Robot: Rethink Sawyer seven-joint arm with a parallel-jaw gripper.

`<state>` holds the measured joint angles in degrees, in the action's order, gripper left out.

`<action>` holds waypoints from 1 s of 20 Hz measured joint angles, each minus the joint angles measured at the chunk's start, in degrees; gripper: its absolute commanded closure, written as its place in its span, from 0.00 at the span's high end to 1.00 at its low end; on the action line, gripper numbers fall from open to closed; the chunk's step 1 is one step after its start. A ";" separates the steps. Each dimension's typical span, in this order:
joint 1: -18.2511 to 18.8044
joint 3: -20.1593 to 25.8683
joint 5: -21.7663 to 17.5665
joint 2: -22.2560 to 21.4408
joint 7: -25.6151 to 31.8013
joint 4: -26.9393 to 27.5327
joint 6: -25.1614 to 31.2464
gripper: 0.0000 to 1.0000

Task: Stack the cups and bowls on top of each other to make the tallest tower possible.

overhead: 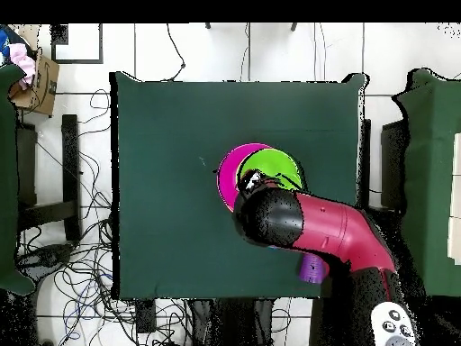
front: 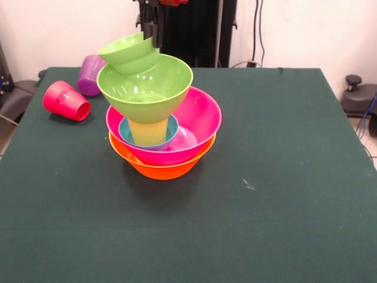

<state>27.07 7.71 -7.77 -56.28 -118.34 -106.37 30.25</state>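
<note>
The tower stands left of the table's middle: an orange bowl (front: 159,170) holds a pink bowl (front: 197,115), and a small blue bowl (front: 126,133) sits inside the pink one. A yellow cup (front: 148,131) rises from the blue bowl and carries the medium green bowl (front: 145,85). A small green bowl (front: 129,52) tilts at that bowl's far rim. My gripper (front: 155,36) comes down from above and is shut on the small bowl's right rim. The red cup (front: 66,101) and the purple cup (front: 90,75) lie on their sides at the far left. From overhead, the arm (overhead: 311,227) hides most of the tower; the pink bowl (overhead: 229,176), the green bowl (overhead: 277,167) and the purple cup (overhead: 311,268) show beside it.
The dark green table (front: 283,194) spreads wide to the right of the tower and in front of it. Black equipment (front: 359,97) sits off the table's right edge. Another green-covered table (overhead: 432,180) stands beside this one, and cables (overhead: 81,270) lie on the floor.
</note>
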 measured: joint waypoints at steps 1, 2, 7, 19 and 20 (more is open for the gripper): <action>-0.11 -0.04 0.00 0.00 0.00 0.32 0.00 0.00; -0.22 -0.07 0.00 0.00 0.00 0.66 0.00 0.00; -1.14 -0.22 0.00 -0.04 0.00 2.47 0.01 0.00; -4.16 -0.73 -0.15 -0.42 0.00 4.96 0.80 0.00; -4.35 -0.82 -0.15 -0.42 0.00 5.05 0.80 0.00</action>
<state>22.72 6.89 -7.92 -56.70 -118.34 -101.32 31.05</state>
